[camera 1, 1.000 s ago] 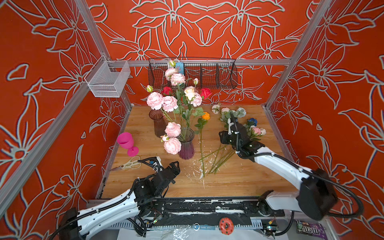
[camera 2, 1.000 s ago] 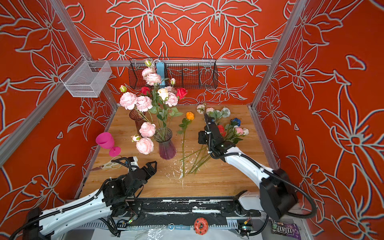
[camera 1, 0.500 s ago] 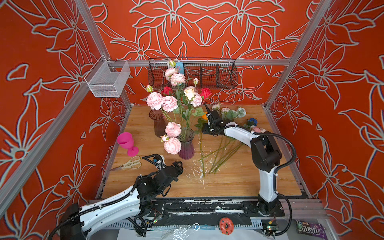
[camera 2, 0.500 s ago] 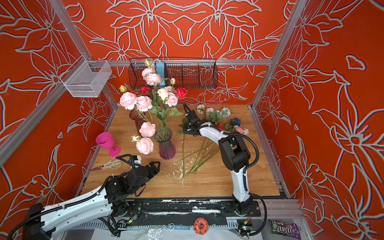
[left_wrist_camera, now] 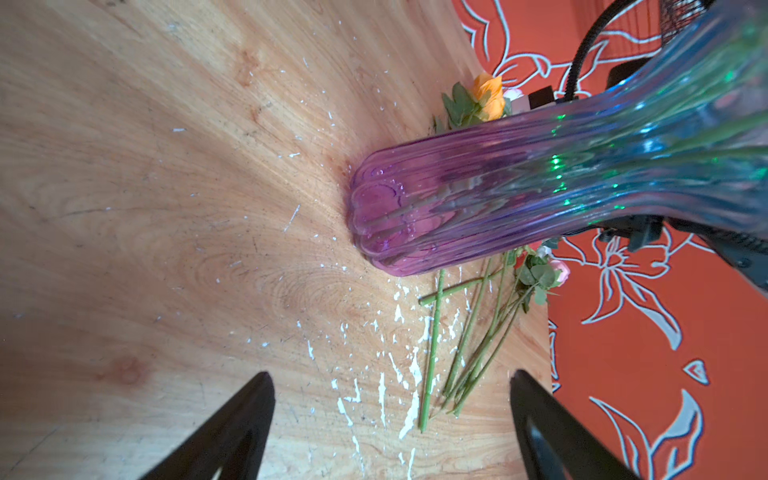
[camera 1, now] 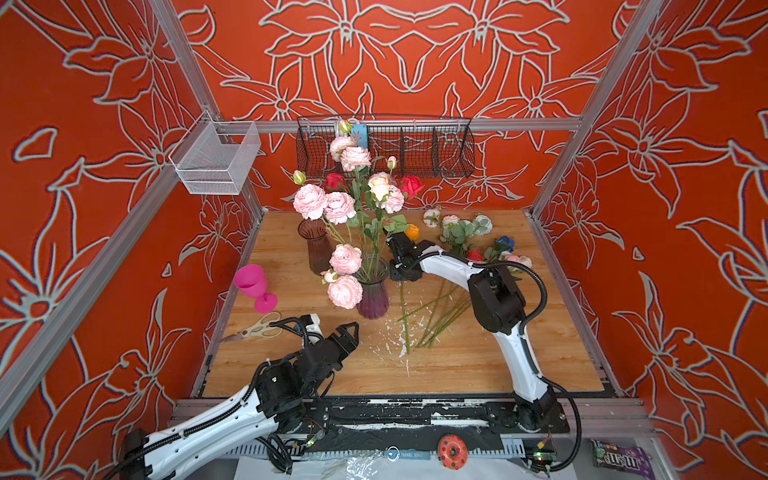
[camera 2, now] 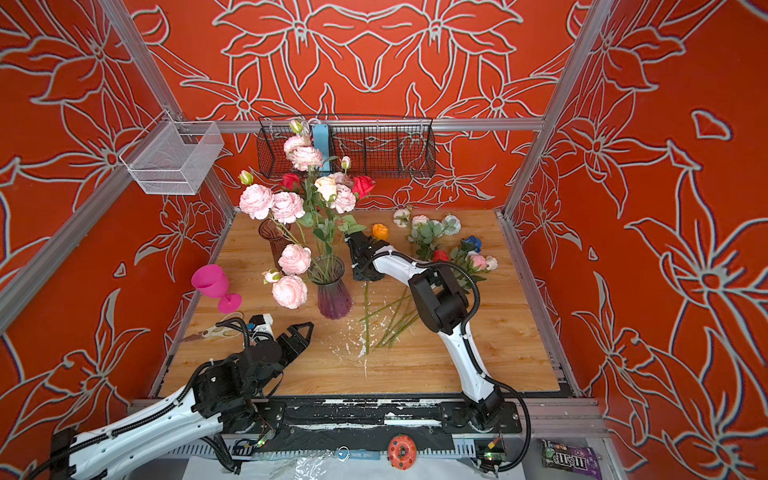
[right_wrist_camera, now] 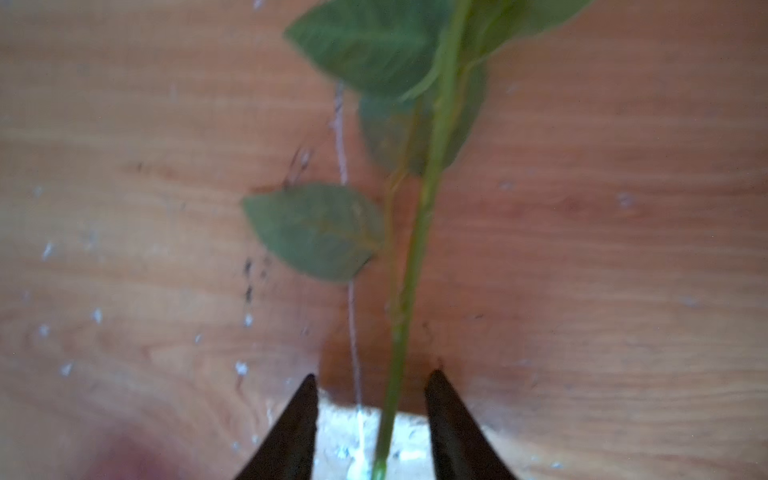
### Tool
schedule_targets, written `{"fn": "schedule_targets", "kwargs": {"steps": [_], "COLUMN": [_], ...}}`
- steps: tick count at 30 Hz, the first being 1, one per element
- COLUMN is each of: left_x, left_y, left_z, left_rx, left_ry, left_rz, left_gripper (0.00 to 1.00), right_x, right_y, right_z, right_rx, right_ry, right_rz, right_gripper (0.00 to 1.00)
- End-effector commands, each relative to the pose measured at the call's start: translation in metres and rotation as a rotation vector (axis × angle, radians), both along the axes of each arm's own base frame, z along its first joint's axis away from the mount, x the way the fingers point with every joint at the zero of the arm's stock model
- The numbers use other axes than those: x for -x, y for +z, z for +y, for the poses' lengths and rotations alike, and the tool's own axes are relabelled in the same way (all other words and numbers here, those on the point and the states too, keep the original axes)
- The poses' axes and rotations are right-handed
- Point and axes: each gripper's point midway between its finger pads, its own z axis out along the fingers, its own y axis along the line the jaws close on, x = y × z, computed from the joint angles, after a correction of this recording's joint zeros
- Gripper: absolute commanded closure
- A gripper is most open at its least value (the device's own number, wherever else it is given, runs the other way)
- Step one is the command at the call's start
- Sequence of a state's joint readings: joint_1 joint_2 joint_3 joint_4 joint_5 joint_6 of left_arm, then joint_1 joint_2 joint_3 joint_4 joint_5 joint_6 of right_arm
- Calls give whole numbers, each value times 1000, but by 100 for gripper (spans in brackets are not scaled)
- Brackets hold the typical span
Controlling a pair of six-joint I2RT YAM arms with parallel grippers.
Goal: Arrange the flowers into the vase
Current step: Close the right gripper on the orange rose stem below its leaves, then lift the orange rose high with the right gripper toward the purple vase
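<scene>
We see the purple vase (camera 1: 372,297) standing near the middle of the table (camera 1: 519,357), with a bunch (camera 1: 345,208) of pink, red and cream blooms upright in it. A brown vase (camera 1: 314,249) stands just to its far left.

The loose flowers (camera 1: 461,237) lie on the right half of the table, heads toward the far side and stems fanned toward us. The orange flower (camera 1: 412,231) lies closest to the purple vase.

Our right gripper (camera 1: 400,249) is down over that flower, just right of the purple vase. In the wrist view its fingers (right_wrist_camera: 440,399) stand apart on either side of the green stem (right_wrist_camera: 415,249), with a gap on each side.

Our left gripper (camera 1: 347,332) hovers at the near left, spread wide with nothing between its fingers and pointing toward the purple vase. A pink goblet (camera 1: 251,282) and scissors (camera 1: 257,330) sit by the left edge.
</scene>
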State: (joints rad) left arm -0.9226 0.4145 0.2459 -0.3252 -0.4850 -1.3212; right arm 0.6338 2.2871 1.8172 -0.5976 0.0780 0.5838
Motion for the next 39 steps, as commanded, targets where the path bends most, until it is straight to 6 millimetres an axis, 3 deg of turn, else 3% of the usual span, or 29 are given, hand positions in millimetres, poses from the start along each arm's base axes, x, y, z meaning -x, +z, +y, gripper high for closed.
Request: {"fn": "schedule_targets", "kwargs": {"steps": [1, 7, 11, 18, 25, 31, 39], "left_x": [1, 3, 4, 7, 5, 0, -8], "left_y": [-3, 3, 4, 1, 7, 17, 23], "left_z": [13, 20, 23, 20, 11, -13, -30], "left_rx": [-45, -43, -42, -42, -30, -13, 3], "left_ry": [30, 36, 39, 16, -13, -114, -153], "left_rz": [-6, -39, -48, -29, -40, -96, -145], "left_gripper": [11, 11, 11, 11, 12, 11, 11], "right_x": [3, 1, 3, 14, 20, 47, 105], "right_y": [-14, -5, 19, 122, 175, 210, 227], "right_z": [-17, -37, -47, -56, -58, -79, -129], "right_rx": [67, 14, -70, -354, -557, -640, -624], "right_ry": [-40, -122, -158, -196, -186, -187, -210], "right_rz": [34, -28, -100, -382, -541, -674, -786], "right_gripper": [65, 83, 93, 98, 99, 100, 100]}}
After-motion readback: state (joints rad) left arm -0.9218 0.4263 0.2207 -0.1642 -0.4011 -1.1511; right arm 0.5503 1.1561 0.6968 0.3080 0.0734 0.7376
